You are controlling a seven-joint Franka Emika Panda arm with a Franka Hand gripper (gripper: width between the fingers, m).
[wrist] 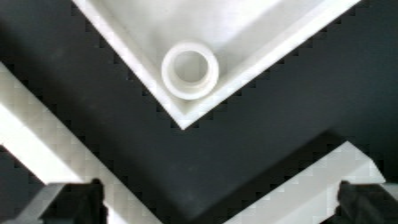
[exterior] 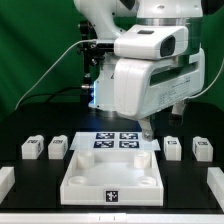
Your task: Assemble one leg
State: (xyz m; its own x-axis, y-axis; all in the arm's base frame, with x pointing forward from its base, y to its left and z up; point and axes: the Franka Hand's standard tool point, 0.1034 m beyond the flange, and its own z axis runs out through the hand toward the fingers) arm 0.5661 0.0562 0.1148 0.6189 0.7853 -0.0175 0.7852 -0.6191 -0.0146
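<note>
Gripper (exterior: 148, 128) of the white arm (exterior: 140, 60) hangs at the centre right of the exterior frame, high above the table, out past the near right corner of the tray (exterior: 85, 195). In the wrist view its two fingertips (wrist: 63, 200) stand wide apart with the black table (wrist: 214, 150) and parts of two white bars between them, and they hold nothing. That view also shows a tray corner with its round socket (wrist: 191, 70). Four legs stand untouched on the table in the exterior view. The outer left leg (exterior: 32, 148) and inner left leg (exterior: 57, 148) are at middle left, and the inner right leg (exterior: 172, 147) and outer right leg (exterior: 201, 149) are at middle right. Each pair is near the tray's far corners but apart from it.
</note>
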